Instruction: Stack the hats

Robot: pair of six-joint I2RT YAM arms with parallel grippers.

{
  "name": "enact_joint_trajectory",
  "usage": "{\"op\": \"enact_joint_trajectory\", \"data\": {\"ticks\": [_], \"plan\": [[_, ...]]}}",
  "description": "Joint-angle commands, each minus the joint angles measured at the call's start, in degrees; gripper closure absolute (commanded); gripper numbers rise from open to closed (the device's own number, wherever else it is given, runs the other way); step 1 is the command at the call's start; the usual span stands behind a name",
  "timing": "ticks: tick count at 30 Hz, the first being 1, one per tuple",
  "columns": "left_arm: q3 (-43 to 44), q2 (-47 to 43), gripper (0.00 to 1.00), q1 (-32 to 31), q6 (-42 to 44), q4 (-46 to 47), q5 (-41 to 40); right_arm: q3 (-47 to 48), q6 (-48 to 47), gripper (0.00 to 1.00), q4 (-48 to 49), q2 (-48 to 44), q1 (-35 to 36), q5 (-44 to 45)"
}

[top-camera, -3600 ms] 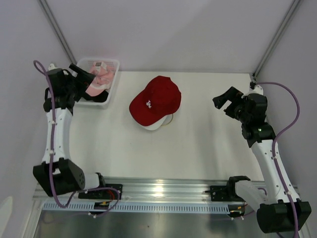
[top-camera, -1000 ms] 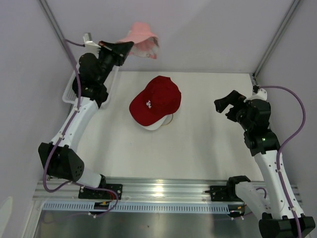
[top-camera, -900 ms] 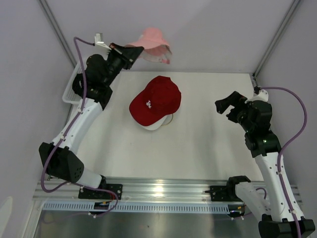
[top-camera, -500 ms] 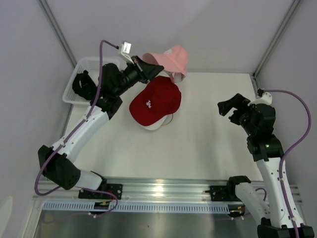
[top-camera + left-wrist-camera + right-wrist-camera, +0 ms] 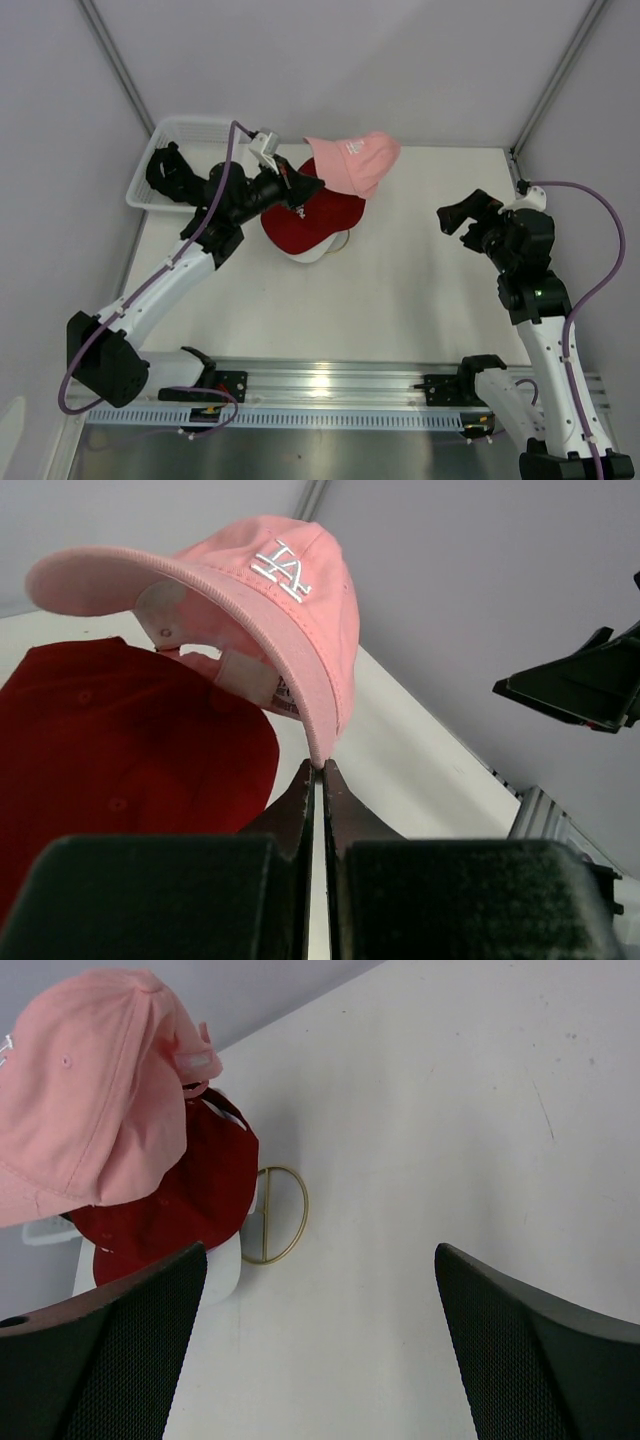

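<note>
A pink cap (image 5: 355, 160) with a white logo hangs in the air, pinched at its lower rim by my shut left gripper (image 5: 305, 185). It hovers over the far right part of a red cap (image 5: 318, 218), which lies on a white cap (image 5: 320, 252) at the table's middle. In the left wrist view the pink cap (image 5: 270, 590) rises from the gripper (image 5: 320, 768), with the red cap (image 5: 120, 750) below on the left. My right gripper (image 5: 462, 215) stands open at the right, apart from the caps, its jaws wide (image 5: 320, 1250) over bare table. Its view shows the pink cap (image 5: 90, 1090) above the red cap (image 5: 190, 1200).
A white mesh basket (image 5: 190, 122) stands at the table's far left corner, behind the left arm. A gold wire stand (image 5: 275, 1215) pokes out from under the stacked caps, beside the white brim (image 5: 225, 1265). Frame posts rise at the back corners.
My left arm has swung the pink cap from the basket rightward and up, over the red cap. The right arm has hardly moved and its jaws stay wide.
</note>
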Motion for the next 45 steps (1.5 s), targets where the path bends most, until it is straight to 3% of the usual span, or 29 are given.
{"op": "enact_joint_trajectory", "data": {"ticks": [1, 7, 11, 16, 19, 29, 35, 45], "plan": [[-1.4, -4.6, 0.99, 0.1, 0.1, 4.5, -6.3, 0.2, 1.1, 0.01, 1.8, 0.6, -0.1, -1.3], [-10.9, -11.9, 0.99, 0.1, -15.7, 10.5, -22.2, 0.8, 3.4, 0.0, 7.1, 2.8, 0.0, -4.2], [-12.3, -12.8, 0.99, -1.3, -26.3, 14.6, -26.8, 0.8, 3.7, 0.0, 7.6, 4.3, 0.3, -5.2], [-13.2, -10.4, 0.99, -3.3, -31.1, 23.8, -26.7, 0.6, 4.1, 0.0, 8.2, 4.2, 0.9, -5.2], [-11.4, -6.3, 0.99, -4.6, -29.9, 26.6, -24.8, 0.8, 3.6, 0.0, 7.8, 4.2, 1.0, -5.3], [9.3, 7.3, 0.99, -5.4, -13.7, 27.0, -17.3, 1.3, 1.2, 0.01, 4.7, 1.4, 1.0, -2.8], [9.2, 8.6, 0.99, -5.5, -8.3, 28.0, -11.6, 1.7, 0.6, 0.0, 4.3, 1.3, 0.8, -2.3], [22.3, 19.7, 0.99, -5.3, -9.8, 29.3, -7.8, 2.7, 0.2, 0.01, 4.2, 2.3, 0.8, -2.4]]}}
